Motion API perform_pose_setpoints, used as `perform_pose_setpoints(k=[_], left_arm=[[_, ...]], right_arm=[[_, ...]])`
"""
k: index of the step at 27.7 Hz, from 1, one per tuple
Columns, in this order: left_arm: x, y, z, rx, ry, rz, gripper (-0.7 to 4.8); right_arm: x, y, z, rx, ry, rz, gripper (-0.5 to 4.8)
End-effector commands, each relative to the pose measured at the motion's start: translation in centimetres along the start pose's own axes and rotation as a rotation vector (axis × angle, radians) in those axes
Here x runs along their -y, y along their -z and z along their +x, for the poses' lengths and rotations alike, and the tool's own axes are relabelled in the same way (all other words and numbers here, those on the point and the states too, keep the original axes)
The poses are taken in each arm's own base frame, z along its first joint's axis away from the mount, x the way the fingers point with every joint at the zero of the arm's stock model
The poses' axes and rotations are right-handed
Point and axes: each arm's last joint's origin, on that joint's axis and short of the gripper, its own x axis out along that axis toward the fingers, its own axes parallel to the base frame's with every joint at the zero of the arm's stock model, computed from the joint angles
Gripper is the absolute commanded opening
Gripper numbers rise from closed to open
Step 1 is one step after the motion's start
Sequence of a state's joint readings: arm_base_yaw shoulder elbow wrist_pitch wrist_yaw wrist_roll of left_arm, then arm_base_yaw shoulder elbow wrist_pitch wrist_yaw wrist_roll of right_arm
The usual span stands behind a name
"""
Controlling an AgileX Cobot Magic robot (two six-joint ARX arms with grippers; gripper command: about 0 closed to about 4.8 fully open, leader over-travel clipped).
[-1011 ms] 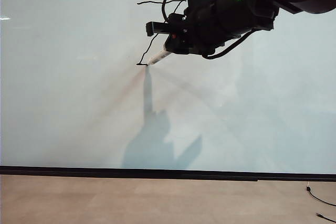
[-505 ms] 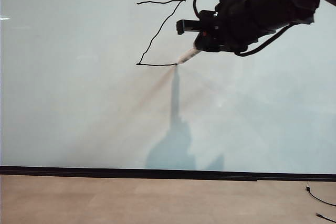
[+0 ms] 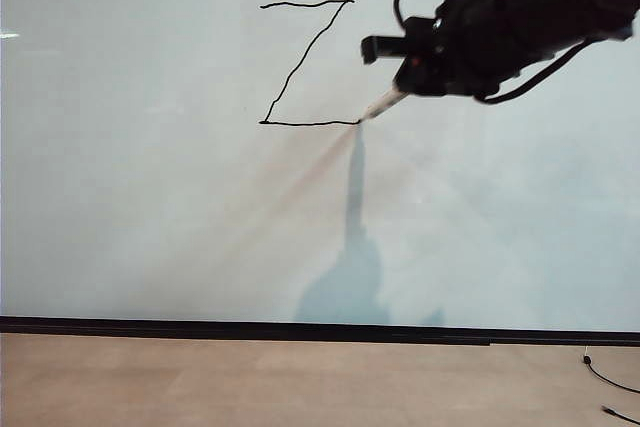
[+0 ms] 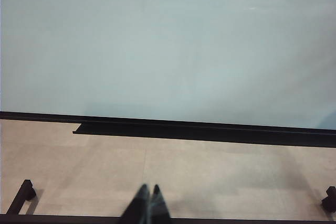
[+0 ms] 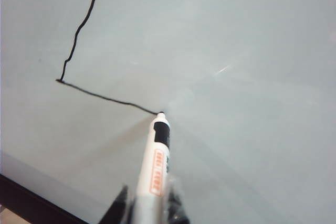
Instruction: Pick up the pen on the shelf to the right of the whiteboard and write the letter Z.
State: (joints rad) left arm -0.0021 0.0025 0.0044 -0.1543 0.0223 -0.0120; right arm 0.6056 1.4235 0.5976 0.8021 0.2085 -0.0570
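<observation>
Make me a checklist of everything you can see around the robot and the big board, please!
Surface: whiteboard, glossy and pale, black strip along its bottom edge.
Job's things: letter Z has its top, slanted and bottom strokes drawn; pen has its tip on the board at the right end of the bottom stroke.
Clutter: nothing seen.
Grippers: right gripper shut on the pen, up at the board, right of the Z; left gripper shut, holding nothing, low over the floor facing the board.
Cables: black cable on the floor, bottom right corner of the exterior view; cables loop on the right arm.
Surroundings: tan floor; black frame bars.
</observation>
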Motion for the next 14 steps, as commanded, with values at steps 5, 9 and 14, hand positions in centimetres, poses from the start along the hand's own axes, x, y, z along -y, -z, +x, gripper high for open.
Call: perform_pose_setpoints(k=[5,9,14], left_arm=[[0.0,-0.1,0.0,0.006,0.0,0.004,-0.05],[0.0,-0.1,0.0,0.007,0.0,0.004,-0.04],[0.0,-0.1,0.0,0.006,0.0,0.004,-0.04]], right_arm=[[-1.7,-3.0,-5.1,0.048,-0.015,-0.029,-0.09],[-1.4,-3.9,-7.6,0.011,-0.02,-0.053,-0.09],[-0.3,-4.0,-10.2,-0.041,0.033,-0.072,-0.09]])
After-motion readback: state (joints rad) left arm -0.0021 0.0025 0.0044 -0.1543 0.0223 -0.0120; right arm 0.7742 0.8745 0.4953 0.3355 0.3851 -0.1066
